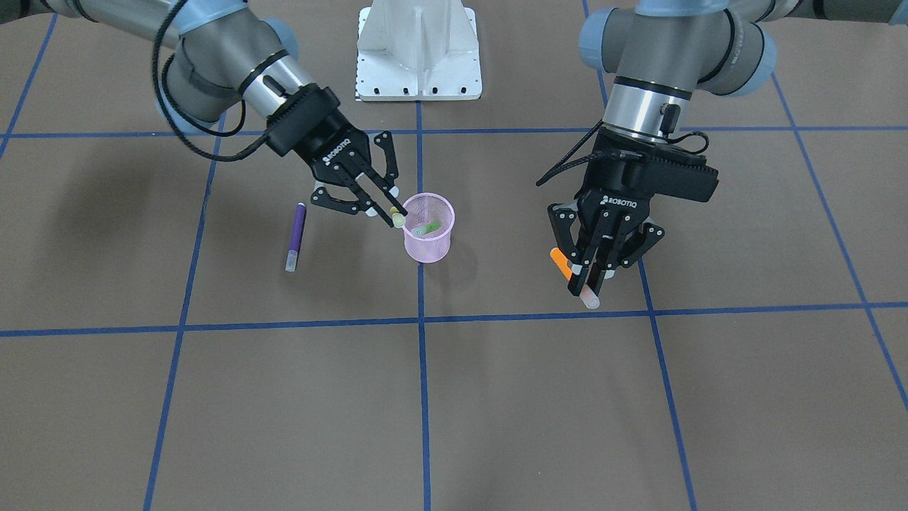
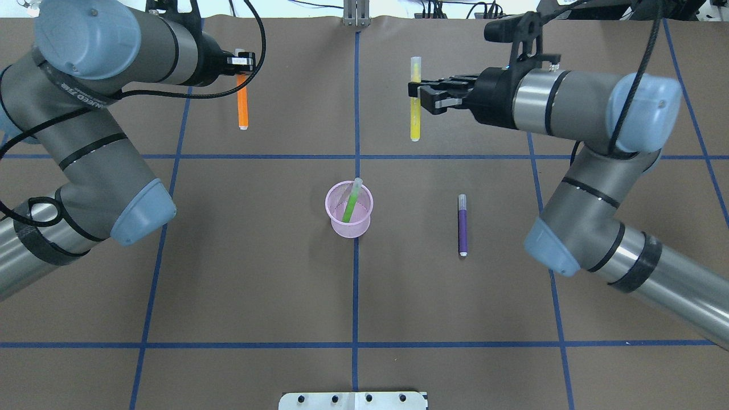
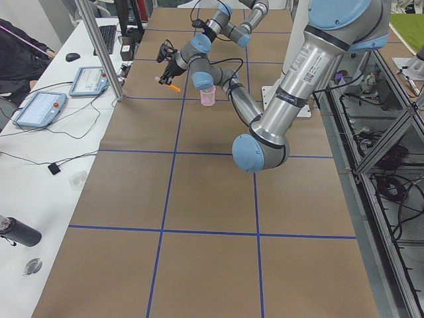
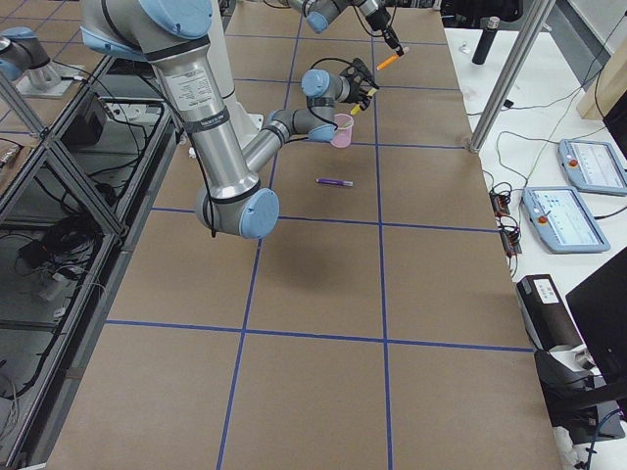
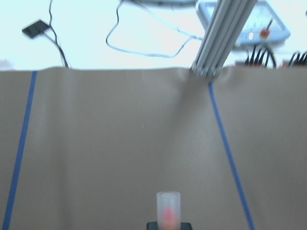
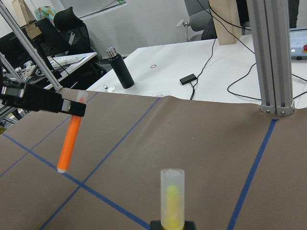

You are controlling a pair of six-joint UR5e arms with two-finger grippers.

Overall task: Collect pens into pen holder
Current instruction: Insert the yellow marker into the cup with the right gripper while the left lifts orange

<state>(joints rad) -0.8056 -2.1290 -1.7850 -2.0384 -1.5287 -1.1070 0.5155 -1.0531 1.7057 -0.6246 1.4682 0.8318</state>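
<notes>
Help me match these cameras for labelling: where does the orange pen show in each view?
Front-facing: orange pen right of centre, in the left gripper.
Overhead: pen upper left.
Left side: pen far off, upper left of centre.
Right side: pen near top, right of centre.
Left wrist: pen bottom centre, cap end-on.
Right wrist: pen at left, hanging upright.
Landmark: pink cup, in all four fixed views; neither wrist view shows it.

Green pen (image 2: 351, 201) leans inside pink pen holder (image 2: 348, 231).
</notes>
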